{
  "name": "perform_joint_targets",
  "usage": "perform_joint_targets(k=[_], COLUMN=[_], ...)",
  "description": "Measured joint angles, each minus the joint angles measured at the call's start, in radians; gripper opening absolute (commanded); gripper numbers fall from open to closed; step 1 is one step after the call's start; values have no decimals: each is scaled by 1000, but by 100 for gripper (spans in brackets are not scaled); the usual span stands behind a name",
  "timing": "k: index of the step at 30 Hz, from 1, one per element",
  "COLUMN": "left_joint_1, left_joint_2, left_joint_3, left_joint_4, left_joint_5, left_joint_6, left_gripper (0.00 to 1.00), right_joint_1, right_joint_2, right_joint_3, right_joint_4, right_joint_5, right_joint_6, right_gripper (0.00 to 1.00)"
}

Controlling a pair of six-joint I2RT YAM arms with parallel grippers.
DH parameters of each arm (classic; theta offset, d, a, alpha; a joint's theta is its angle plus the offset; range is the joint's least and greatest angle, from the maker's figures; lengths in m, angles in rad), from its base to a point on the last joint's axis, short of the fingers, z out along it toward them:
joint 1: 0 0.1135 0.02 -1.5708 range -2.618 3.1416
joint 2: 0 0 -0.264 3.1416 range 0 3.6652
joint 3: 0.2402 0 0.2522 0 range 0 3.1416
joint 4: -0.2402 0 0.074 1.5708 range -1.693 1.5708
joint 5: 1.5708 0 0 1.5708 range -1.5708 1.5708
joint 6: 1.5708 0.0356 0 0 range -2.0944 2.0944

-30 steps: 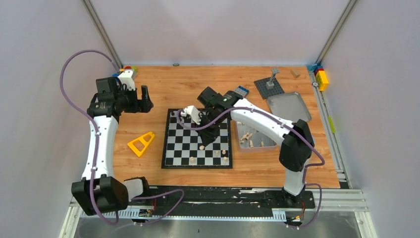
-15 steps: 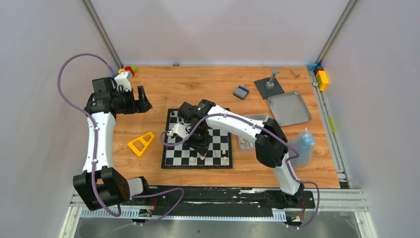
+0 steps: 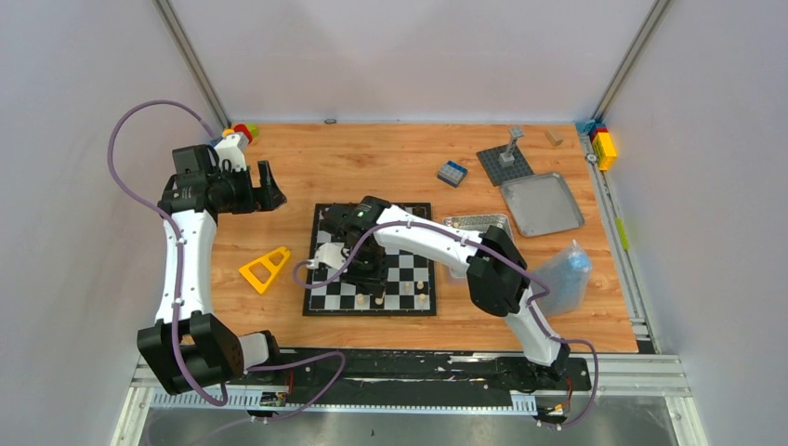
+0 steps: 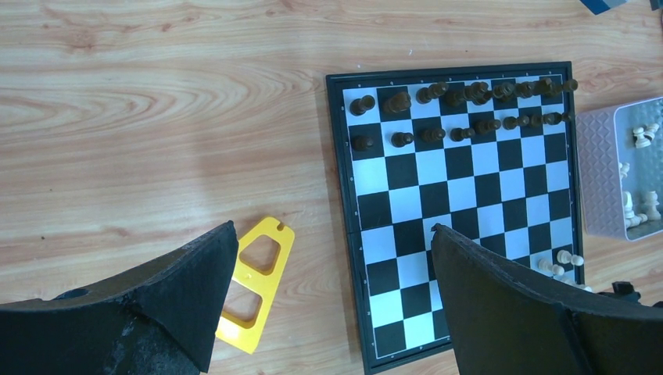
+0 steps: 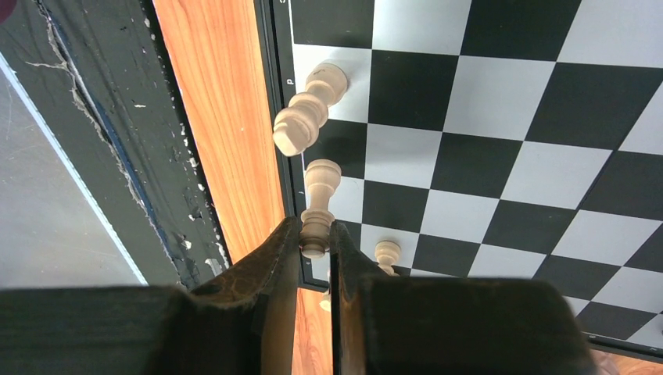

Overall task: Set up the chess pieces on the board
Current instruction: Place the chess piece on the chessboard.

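Note:
The board [image 3: 410, 268] lies mid-table, and in the left wrist view dark chess pieces [image 4: 461, 95] fill two rows of the board [image 4: 461, 195]. My right gripper [image 3: 373, 284] reaches over its near-left part. In the right wrist view it [image 5: 315, 248] is shut on a cream chess piece [image 5: 320, 181] above the squares by the board's edge [image 5: 275, 117]. Two more cream pieces [image 5: 306, 119] [image 5: 385, 253] stand close by. My left gripper [image 3: 265, 190] hangs open and empty left of the board, wide apart in its own view [image 4: 332, 228].
A yellow plastic part [image 3: 265, 268] lies left of the board. The metal tin [image 4: 598, 176] holding cream pieces [image 4: 645, 207] sits at the board's right, its lid [image 3: 542, 204] farther back. A grey studded plate [image 3: 505, 163], a blue brick [image 3: 452, 173] and a plastic bag [image 3: 563, 272] occupy the right side.
The right arm has sunk lower over the board, gripper shut throughout. The left arm has barely shifted.

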Motion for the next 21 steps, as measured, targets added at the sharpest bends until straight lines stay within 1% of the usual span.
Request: perform_joint_targets(k=[10,15,17,21], left_joint_1=[1,5,6,6], left_joint_2=[0,0,0,0], left_joint_3=[0,0,0,0], left_joint_4=[0,0,0,0], left_joint_5=[5,8,8,9], left_joint_6=[-3,-3,-3,-3], left_gripper=[100,100,100,100], right_joint_1=[20,26,27,29], right_joint_2=[32,43,43,43], right_joint_3=[16,27,28,28], right_joint_4=[-3,-4,-3,-4], right_joint_5=[26,35,39,48], right_joint_6=[-3,-5,-6,-6], right_gripper=[5,7,11,28])
